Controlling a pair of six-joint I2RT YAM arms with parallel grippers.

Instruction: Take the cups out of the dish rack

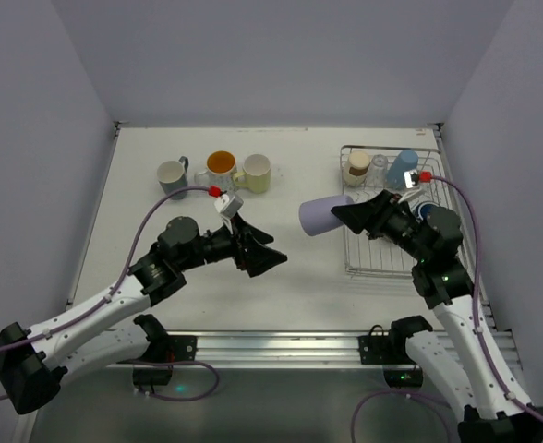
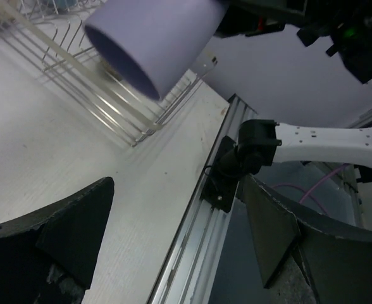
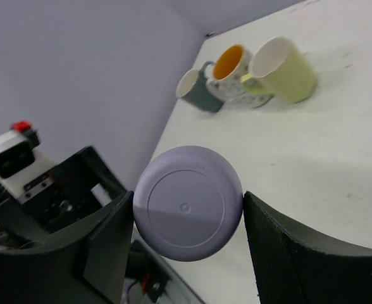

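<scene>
R wrist cam showed lavender cup (image 3: 188, 202) base-on; L wrist cam, its open mouth. Cup hung sideways, axis level, beside dish rack (image 1: 382, 263), mouth toward L end effector (image 1: 273, 258) (fingers apart), clamped in R end effector (image 1: 343, 214).

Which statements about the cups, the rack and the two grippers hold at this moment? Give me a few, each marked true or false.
1. The right gripper holds the lavender cup on its side. True.
2. The left gripper is closed on a mug. False: it is open and empty.
3. The grey mug, the orange-lined mug and the cream mug stand on the table, outside the dish rack. True.
4. The dish rack is empty. False: a light blue cup and a few others are in it.
</scene>
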